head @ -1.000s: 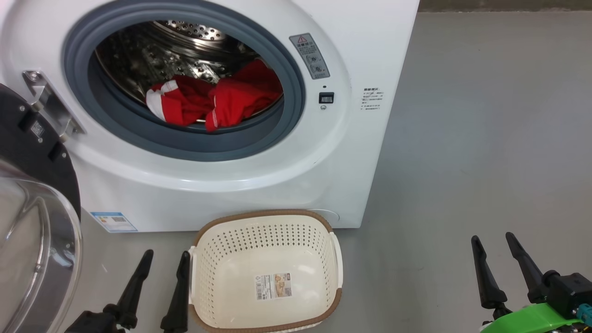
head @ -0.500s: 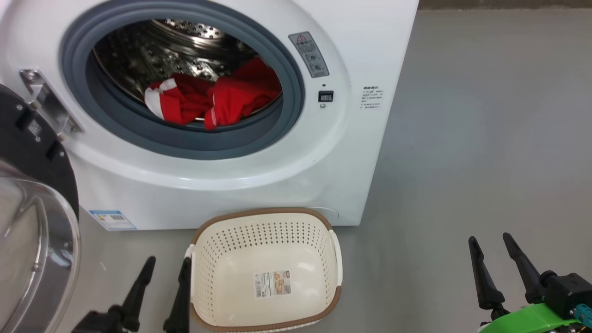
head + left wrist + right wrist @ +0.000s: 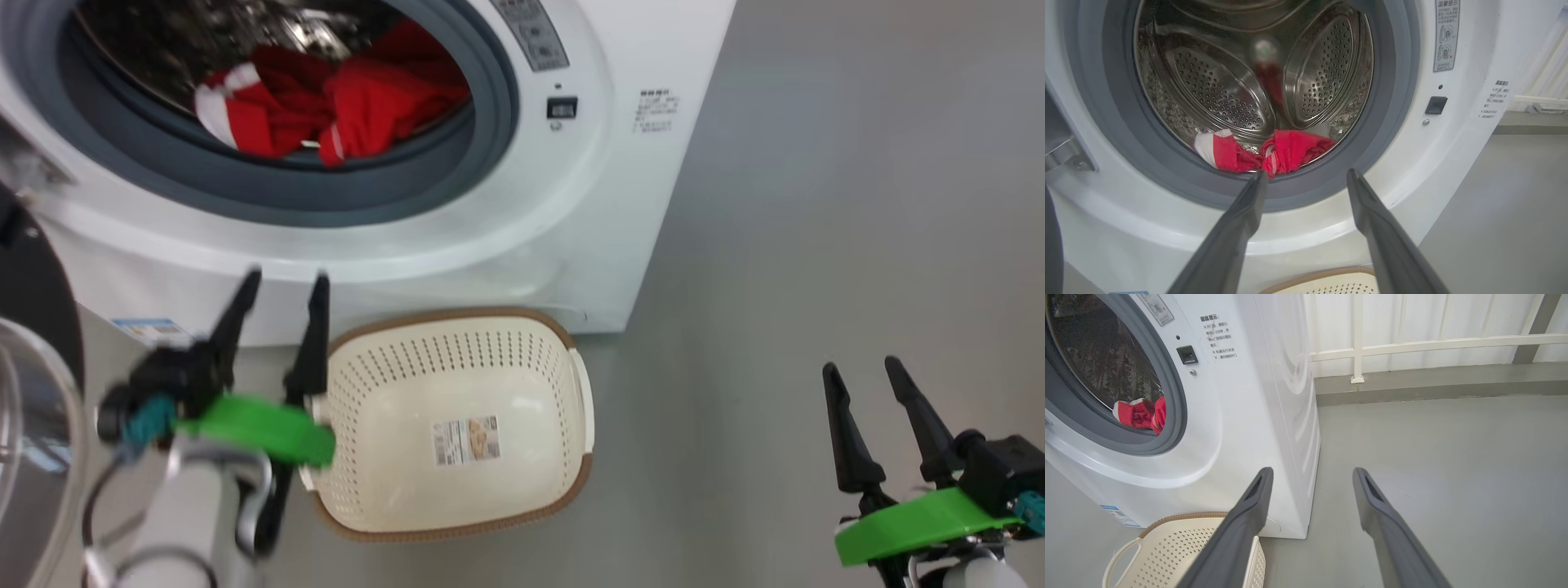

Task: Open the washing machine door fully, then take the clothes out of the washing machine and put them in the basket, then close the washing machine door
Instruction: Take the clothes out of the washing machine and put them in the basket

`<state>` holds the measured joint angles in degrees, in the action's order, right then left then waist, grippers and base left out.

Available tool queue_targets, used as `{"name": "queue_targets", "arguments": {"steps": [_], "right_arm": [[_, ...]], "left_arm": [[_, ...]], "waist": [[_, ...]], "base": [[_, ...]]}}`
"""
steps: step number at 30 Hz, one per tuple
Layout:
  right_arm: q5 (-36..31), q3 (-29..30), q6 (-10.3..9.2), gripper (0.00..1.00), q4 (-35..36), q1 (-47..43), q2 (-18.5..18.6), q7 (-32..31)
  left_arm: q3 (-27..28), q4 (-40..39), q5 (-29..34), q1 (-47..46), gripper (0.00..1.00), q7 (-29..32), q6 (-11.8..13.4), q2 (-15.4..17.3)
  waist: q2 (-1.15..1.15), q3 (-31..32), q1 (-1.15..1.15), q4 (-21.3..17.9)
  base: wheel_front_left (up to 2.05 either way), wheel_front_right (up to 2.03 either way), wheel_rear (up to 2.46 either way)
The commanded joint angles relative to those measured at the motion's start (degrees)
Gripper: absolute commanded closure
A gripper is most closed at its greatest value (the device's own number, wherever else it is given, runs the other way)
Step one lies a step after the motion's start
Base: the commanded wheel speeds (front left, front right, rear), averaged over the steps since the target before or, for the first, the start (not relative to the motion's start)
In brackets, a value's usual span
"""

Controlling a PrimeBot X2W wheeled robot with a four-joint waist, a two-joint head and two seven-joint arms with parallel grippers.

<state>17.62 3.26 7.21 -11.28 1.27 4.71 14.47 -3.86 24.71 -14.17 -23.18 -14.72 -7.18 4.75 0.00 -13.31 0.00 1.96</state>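
Clothes (image 3: 326,106) lie heaped at the near lip of the drum inside the washing machine (image 3: 571,212) in the head view, the red heap running left to right. The left gripper (image 3: 286,278) hangs below the opening, fingers spread and empty, just beside the basket (image 3: 457,314). The right gripper (image 3: 860,365), likewise parted and empty, sits well apart to the right. The washing machine door (image 3: 37,302) stands swung out at the left edge.

In the left wrist view the fingers point at the heap, which lies ahead and slightly left behind the grey gasket (image 3: 1151,167). The left arm is plainly the nearer. The steel drum (image 3: 1220,90) is full of holes, and the gasket lip may snag the cloth.

In the right wrist view grey floor (image 3: 1433,437) spreads toward a white railing (image 3: 1358,335).
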Motion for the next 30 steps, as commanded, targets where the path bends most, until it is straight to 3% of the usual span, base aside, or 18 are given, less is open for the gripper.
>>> {"name": "queue_targets", "arguments": {"steps": [1,14,30], "right_arm": [[0.10,-0.95,0.28,0.00,1.61,2.07,0.18,0.52],[0.96,-0.95,0.28,0.00,3.06,9.06,-1.29,0.52],[1.43,-2.07,0.28,0.00,3.44,12.97,-1.79,0.52]], "left_arm": [[1.31,1.05,0.23,-4.75,0.00,-0.28,-0.30,1.56],[-1.54,22.56,-0.07,-31.91,0.00,3.17,-0.30,5.12],[-7.65,39.38,-2.91,-50.65,0.00,3.05,-0.31,8.62]], "waist": [[0.00,-4.43,0.00,-1.73],[0.00,-16.16,0.00,-5.20],[0.00,-22.37,0.00,-7.69]], "base": [[0.00,0.00,0.00],[0.00,0.00,0.00],[0.00,0.00,0.00]]}}
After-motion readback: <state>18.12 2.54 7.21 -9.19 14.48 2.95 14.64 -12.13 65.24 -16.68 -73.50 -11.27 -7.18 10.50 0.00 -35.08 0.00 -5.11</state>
